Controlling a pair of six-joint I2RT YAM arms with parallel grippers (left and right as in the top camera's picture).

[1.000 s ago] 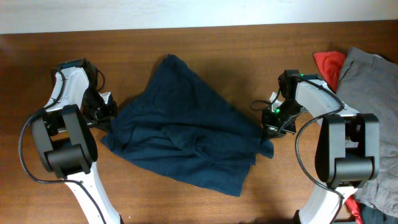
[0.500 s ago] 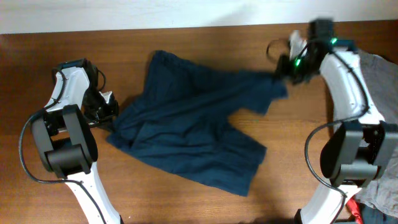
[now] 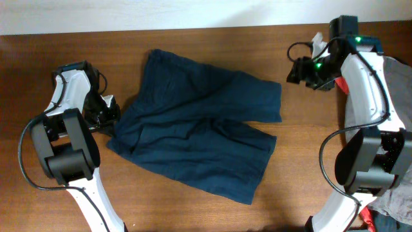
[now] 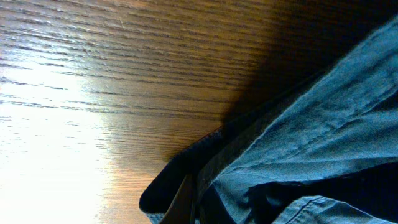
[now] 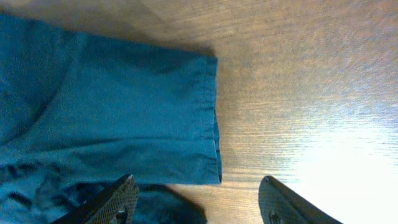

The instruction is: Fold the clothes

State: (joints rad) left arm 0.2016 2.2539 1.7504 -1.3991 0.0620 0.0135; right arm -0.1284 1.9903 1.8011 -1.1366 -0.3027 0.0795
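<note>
- step in hand: spreading, not yet folding. shorts [image 3: 199, 129] are lying opened out in the middle of the table [image 3: 302, 174], still rumpled, with one leg reaching toward the right arm and its hem [image 5: 214, 118] lying flat on the wood.
- left gripper [image 3: 111, 121] is sitting at the left edge of the shorts with its jaws closed, apparently pinching that dark edge [image 4: 186, 168] and anchoring it.
- right gripper [image 3: 301, 71] is hanging off the far right corner of the cloth with its jaws standing wide. nothing is between the fingers [image 5: 115, 199], and it is clear of the hem.
- next move, as i'm judging it: taking a fresh hold on the upper leg's hem corner and carrying it across for the first fold. the right arm is needing to come back down onto an edge.
- around: a grey garment [image 3: 400, 84] is piled at the right edge, close to the right arm. nothing is lying on the shorts. the risk i'm seeing is snagging that pile on a wide swing.
</note>
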